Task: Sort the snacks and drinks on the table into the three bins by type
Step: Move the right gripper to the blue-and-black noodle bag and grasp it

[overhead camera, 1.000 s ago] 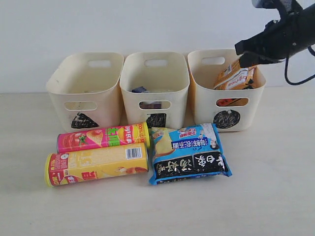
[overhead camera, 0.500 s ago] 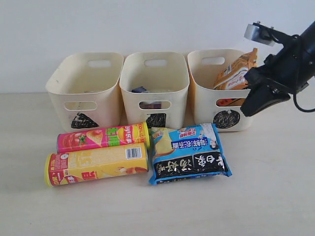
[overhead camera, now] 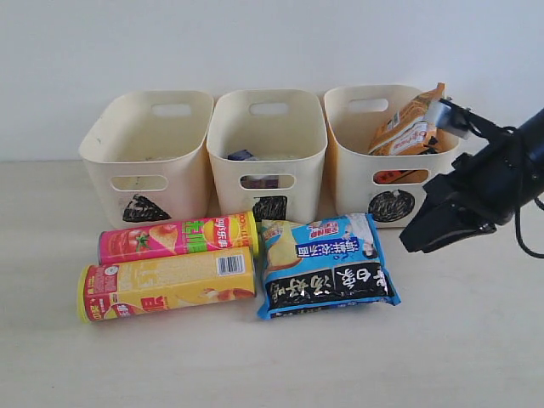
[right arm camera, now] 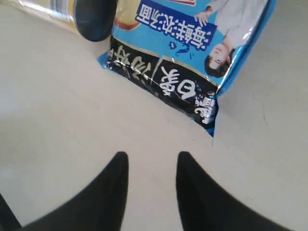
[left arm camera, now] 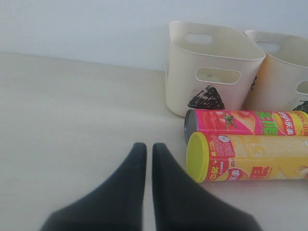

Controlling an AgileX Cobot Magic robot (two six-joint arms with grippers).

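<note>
Blue-black packet, crinkly glossy foil, lies flat on the desk, one long edge just beside the ends of the pink canister and yellow canister; both canisters are smooth cylinders lying side by side on their sides; bare pale desk lies open in front, to the left and to the right of this group. Behind stand three cream plastic tubs with rounded corners in a close row: left bin, middle bin holding a dark carton, right bin holding the orange packet, tilted above its rim. Right hand, fingers moderately parted, holds nothing above bare desk near the packet's corner; left hand, fingers pressed together, empty.
</note>
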